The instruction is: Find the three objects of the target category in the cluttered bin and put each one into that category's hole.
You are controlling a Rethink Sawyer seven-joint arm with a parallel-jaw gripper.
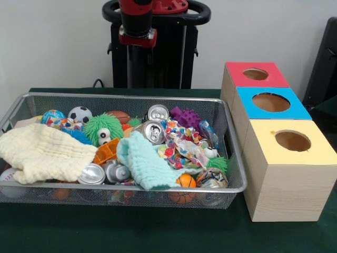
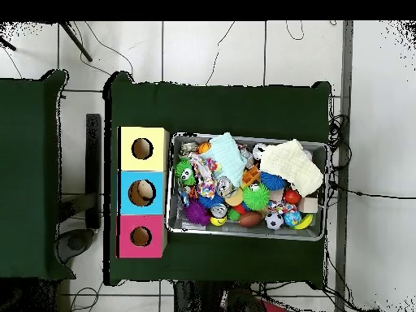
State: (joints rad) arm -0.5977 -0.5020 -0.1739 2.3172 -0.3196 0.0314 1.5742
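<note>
The bin (image 1: 158, 188) is a silver wire mesh basket on the green table, also in the overhead view (image 2: 321, 236). It is full of clutter: crushed cans (image 1: 154, 131), a basketball (image 1: 185, 181), a soccer ball (image 1: 80, 114), a green furry ball with eyes (image 1: 102, 128), a purple spiky ball (image 1: 185, 117), a yellow cloth (image 1: 39, 152), a mint cloth (image 1: 145, 164) and a patterned cloth (image 1: 181, 145). The arm's red and black end (image 1: 137, 26) hangs at the top, behind the bin and well above it. I cannot make out the gripper against the black pedestal.
Three wooden boxes stand in a row beside the bin, each with a round hole: red top (image 1: 256, 74), blue top (image 1: 271, 102), yellow top (image 1: 293, 140). In the overhead view they lie left of the bin (image 2: 142, 192). The black pedestal (image 1: 152, 58) stands behind.
</note>
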